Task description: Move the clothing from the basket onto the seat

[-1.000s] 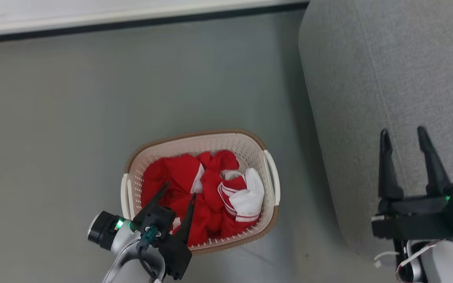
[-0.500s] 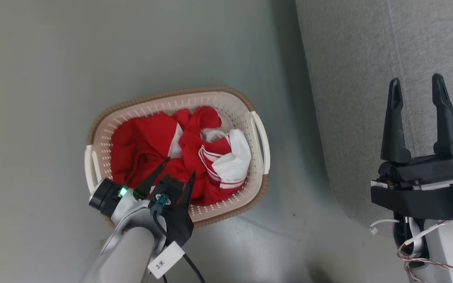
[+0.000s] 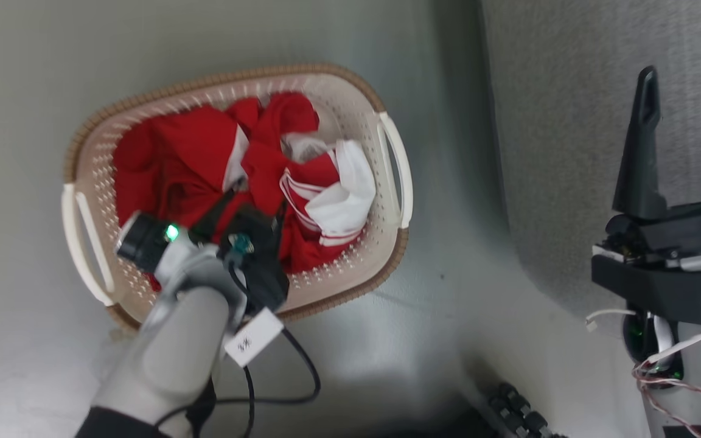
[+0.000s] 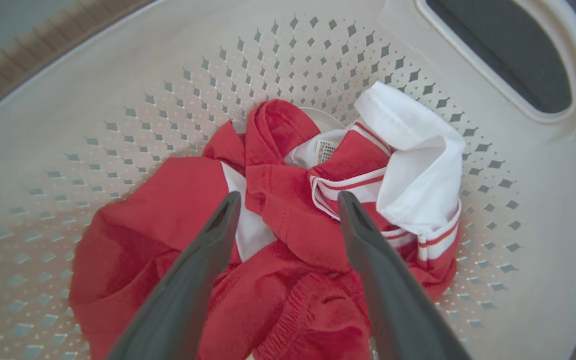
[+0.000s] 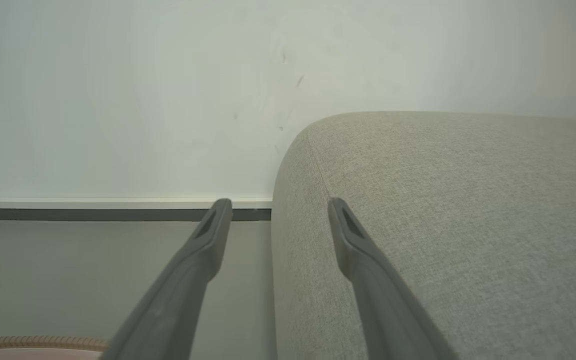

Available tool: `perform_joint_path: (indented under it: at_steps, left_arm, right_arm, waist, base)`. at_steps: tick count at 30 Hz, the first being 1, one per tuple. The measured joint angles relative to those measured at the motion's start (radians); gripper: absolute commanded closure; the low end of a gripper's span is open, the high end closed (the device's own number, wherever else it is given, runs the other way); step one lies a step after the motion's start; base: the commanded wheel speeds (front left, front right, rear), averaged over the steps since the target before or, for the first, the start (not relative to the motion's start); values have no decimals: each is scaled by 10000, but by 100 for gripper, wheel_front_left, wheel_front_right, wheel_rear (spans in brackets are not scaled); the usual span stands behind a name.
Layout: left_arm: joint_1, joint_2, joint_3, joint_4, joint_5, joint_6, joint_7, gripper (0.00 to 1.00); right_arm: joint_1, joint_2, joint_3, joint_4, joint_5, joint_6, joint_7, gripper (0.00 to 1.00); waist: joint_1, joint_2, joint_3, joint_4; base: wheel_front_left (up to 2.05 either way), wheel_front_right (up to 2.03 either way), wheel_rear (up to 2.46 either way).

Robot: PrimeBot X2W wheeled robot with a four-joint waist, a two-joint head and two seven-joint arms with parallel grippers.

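Note:
The clothing [image 3: 186, 152], red fabric with white panels and stripes, lies crumpled in the cream basket [image 3: 350, 97] with its brown rim on the floor. My left gripper [image 3: 254, 198] reaches down into the basket, open, its fingers pointing at the red folds. In the left wrist view the left gripper [image 4: 286, 200] hangs open just above the clothing [image 4: 288, 215], with basket wall [image 4: 158, 65] behind. The grey seat [image 3: 569, 121] stands at the right. My right gripper [image 3: 685, 70] is open over the seat; the right wrist view shows the right gripper [image 5: 278, 204] at the corner of the seat [image 5: 443, 200].
Grey floor [image 3: 34, 73] surrounds the basket. A cable and a white tag [image 3: 253, 344] hang from my left forearm. A white wall with a dark baseboard [image 5: 93, 214] stands beyond the seat. Dark wheels [image 3: 521, 413] of my base show at the bottom.
The head camera has tilted down, shifting the whole picture. My left gripper has gone deeper into the basket toward the clothing. Both grippers stay open.

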Motion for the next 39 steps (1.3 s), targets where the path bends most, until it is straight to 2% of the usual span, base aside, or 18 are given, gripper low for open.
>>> perform_joint_path:
  at_steps: [12,21,22,23,24,26,39]
  left_arm:
    - [-1248,-15,159,836,6,238,77,0]
    - [-1797,-8,353,1323,12,472,-136,0]
    - [-1833,-8,349,1352,12,483,-196,6]
    - [-1858,-8,330,1388,12,483,-201,30]
    - [-1867,-10,286,1453,13,481,-282,63]
    - [-1867,-19,194,1561,15,477,-376,100]
    - [-1843,-90,54,1597,-199,52,-934,100]
  right_arm:
    - [-827,121,-96,-159,-228,8,-46,0]
    - [-982,146,-121,-159,-393,6,-102,0]
    - [-988,151,-121,-142,-414,6,-102,0]
    - [-1000,159,-121,-102,-424,6,-104,0]
    - [-1019,169,-117,-42,-426,8,-104,0]
    - [-1065,194,-115,98,-428,8,-105,0]
    - [-1187,360,-96,1415,-416,190,-98,0]
  waist:
    - [-2,-1,1648,-204]
    - [-3,-2,2060,-289]
    - [-3,-3,2065,-293]
    - [-3,-3,2063,-297]
    - [-3,-3,2050,-302]
    - [-2,-3,1997,-307]
    - [-2,-3,1045,-153]
  base:
    - [0,0,0]
    - [0,0,0]
    - [0,0,0]
    - [0,0,0]
    - [0,0,0]
    - [0,0,0]
    - [0,0,0]
